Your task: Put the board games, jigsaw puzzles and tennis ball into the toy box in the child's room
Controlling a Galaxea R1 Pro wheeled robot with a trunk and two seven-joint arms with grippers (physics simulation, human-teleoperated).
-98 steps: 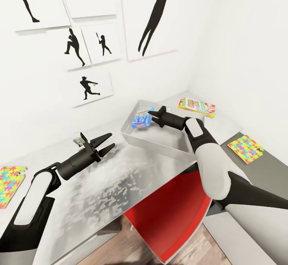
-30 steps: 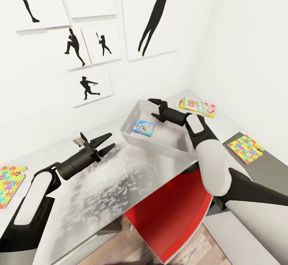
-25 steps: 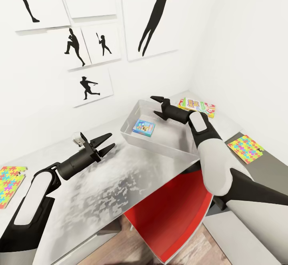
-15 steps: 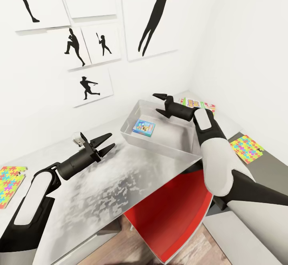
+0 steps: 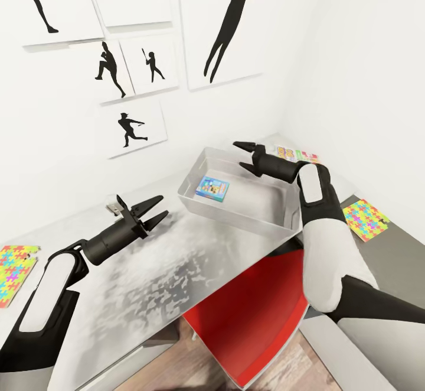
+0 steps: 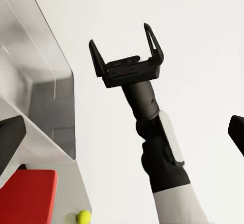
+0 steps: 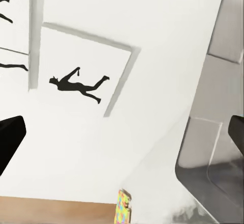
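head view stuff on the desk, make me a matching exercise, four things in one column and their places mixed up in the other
Things:
1. small mostly blue printed game box
2. white and green printed game box
3. bright jigsaw puzzle square
4. open right gripper

Places:
A. on the lower dark-grey desk top, right of the red chair
B. lying flat on the floor of the light grey plastic bin
C. above the bin's far rim
D. on the light-grey desk top beyond the bin, partly behind the right arm

Pairs: 1-B, 2-D, 3-A, 4-C
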